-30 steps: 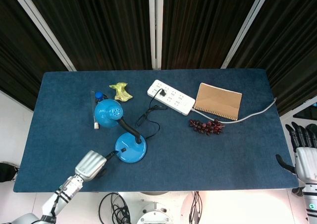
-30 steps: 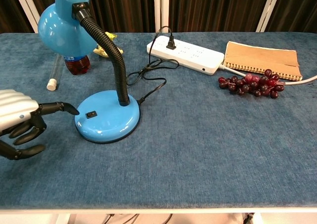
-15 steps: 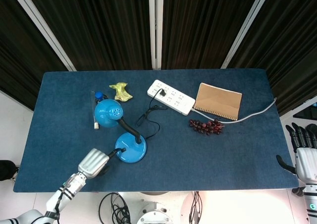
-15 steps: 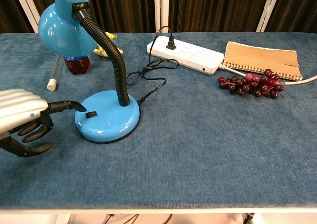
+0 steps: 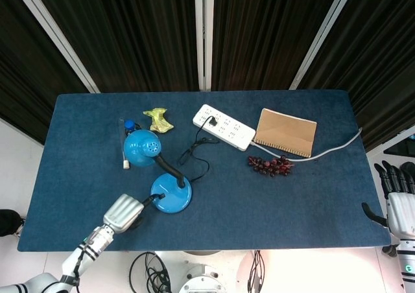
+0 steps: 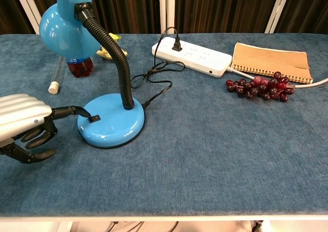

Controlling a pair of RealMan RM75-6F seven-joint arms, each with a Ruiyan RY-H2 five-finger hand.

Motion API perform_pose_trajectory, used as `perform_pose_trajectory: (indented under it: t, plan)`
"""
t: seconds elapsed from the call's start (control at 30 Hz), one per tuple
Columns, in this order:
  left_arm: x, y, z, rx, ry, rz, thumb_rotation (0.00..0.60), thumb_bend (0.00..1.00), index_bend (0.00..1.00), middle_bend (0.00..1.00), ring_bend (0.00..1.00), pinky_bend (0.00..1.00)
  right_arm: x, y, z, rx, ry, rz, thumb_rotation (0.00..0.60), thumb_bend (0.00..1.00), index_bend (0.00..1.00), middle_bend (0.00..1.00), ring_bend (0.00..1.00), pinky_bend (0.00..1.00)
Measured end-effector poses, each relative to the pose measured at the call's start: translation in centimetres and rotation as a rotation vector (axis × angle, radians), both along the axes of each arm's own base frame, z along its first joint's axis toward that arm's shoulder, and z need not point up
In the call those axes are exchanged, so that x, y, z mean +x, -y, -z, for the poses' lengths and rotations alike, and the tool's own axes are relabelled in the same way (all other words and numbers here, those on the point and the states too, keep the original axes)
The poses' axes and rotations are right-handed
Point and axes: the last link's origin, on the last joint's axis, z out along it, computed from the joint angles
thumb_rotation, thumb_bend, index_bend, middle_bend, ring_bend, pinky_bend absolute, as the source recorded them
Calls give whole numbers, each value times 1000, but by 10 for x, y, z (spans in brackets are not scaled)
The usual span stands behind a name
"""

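Note:
A blue desk lamp stands on the blue table, its round base (image 5: 172, 196) (image 6: 113, 124) near the front left and its shade (image 5: 142, 147) (image 6: 69, 29) bent over on a black gooseneck. My left hand (image 5: 123, 213) (image 6: 25, 124) lies just left of the base. One finger (image 6: 72, 110) stretches out, its tip touching the base right beside the black switch (image 6: 94, 118); the other fingers are curled in and hold nothing. My right hand (image 5: 397, 202) hangs off the table's right edge with fingers spread and nothing in it, seen only in the head view.
A white power strip (image 5: 224, 127) (image 6: 192, 56) with the lamp's plug in it lies at the back. A brown spiral notebook (image 5: 286, 132) (image 6: 271, 62) and dark grapes (image 5: 271, 165) (image 6: 261, 87) lie to its right. A yellow wrapper (image 5: 158, 120), a small bottle (image 6: 78, 66) and a white tube (image 6: 55, 78) lie near the shade.
My left hand has slid right toward the lamp; its outstretched fingertip went from short of the base to touching it by the switch. The right hand has not moved.

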Motion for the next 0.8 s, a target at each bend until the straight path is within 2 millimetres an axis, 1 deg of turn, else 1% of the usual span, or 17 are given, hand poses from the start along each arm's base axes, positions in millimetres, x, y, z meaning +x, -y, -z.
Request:
perform_pose_trajectory:
  t: [0.2,0.43,0.5,0.63,0.7,0.73,0.8]
  plan:
    - [4,1,1,-1,12,24,600,383,119,797,738,725,0,0,1,5,-1,3,600,179,0,0,0,0]
    - [2,-1,2,-16,-16,9,600,383,122,797,738,724,-1,-1,0,6,0,5,600,178,0,0,0,0]
    - [1,-1,2,-18,-22,0,600,383,147,797,738,724,-1,-1,0,6,0,7,600,179,0,0,0,0]
    - [0,0,1,-10,-18,-8,600,383,282,796,738,724,-2,0,1,8,-1,8,600,179,0,0,0,0]
    - [1,0,0,-3,-10,-9,600,384,305,796,738,725,-1,0,1,8,-1,7,600,179,0,0,0,0]
    - [1,0,0,0,-6,-8,600,383,295,796,738,724,-1,0,1,7,-1,7,600,179,0,0,0,0]
    - [2,0,-2,8,6,-4,600,383,216,796,738,724,-2,0,0,6,-1,8,600,179,0,0,0,0]
